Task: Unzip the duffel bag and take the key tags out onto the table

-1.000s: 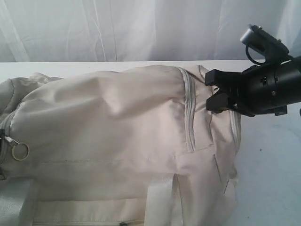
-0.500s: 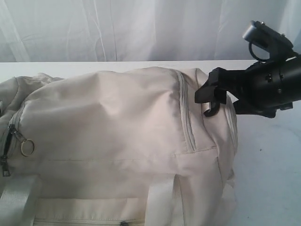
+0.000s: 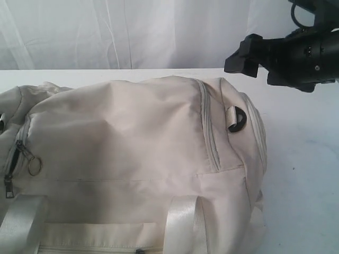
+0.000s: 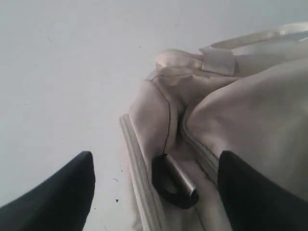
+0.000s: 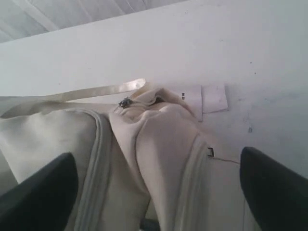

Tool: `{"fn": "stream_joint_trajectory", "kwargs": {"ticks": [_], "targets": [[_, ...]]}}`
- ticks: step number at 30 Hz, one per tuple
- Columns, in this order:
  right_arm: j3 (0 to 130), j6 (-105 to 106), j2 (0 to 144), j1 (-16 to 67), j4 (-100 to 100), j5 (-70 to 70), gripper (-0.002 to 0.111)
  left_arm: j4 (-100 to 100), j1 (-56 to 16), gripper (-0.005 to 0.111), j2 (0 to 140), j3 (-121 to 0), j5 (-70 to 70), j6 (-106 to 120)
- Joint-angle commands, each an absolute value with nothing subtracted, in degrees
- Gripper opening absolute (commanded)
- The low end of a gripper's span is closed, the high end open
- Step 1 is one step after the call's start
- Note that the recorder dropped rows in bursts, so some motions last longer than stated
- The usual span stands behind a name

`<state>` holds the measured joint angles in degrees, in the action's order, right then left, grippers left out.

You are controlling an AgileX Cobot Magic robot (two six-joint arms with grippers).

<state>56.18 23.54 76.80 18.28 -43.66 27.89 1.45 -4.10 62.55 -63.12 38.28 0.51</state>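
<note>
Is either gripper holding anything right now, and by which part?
Nothing is held. The left gripper and right gripper are both open, fingers spread wide near the duffel bag.

The duffel bag [image 3: 132,153] lies across the table [image 3: 307,174], filling the near and left part of the exterior view, with a curtain [image 3: 132,32] hanging behind the table's far edge. A D-ring [image 3: 237,117] sits on the bag's right end, a zip pull [image 3: 34,166] hangs at its left end, and a webbing handle [image 3: 180,225] runs down its near side. The right gripper [image 3: 239,55] hovers above the D-ring, clear of the bag with its fingers spread, while the left gripper [image 4: 156,161] hangs spread over one end of the bag.
</note>
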Motion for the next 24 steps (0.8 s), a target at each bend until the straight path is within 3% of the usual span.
{"fn": "stream_joint_trajectory", "kwargs": {"ticks": [1, 9, 13, 18, 21, 24], "targets": [[56.5, 24.3, 79.2, 18.0, -45.6, 28.4, 0.084, 4.6, -4.0, 0.074, 69.7, -63.3, 37.1, 0.0], [56.5, 24.3, 83.6, 20.3, -48.6, 28.1, 0.081, 7.4, -4.0, 0.060, 77.1, -63.3, 36.9, 0.0], [56.5, 24.3, 85.0, 20.4, -48.6, 27.9, 0.061, 7.2, -4.0, 0.037, 77.4, -63.3, 36.9, 0.0], [56.5, 24.3, 85.3, 20.4, -48.6, 27.9, 0.020, 5.6, -4.0, 0.000, 77.4, -63.3, 37.0, 0.0], [56.5, 24.3, 84.7, 20.4, -48.6, 27.9, 0.000, 3.6, -4.0, 0.000, 77.4, -63.3, 37.0, -0.4], [56.5, 24.3, 83.6, 20.4, -48.3, 26.9, 0.000, 0.4, -4.0, 0.000, 77.3, -63.3, 37.7, -0.5]]}}
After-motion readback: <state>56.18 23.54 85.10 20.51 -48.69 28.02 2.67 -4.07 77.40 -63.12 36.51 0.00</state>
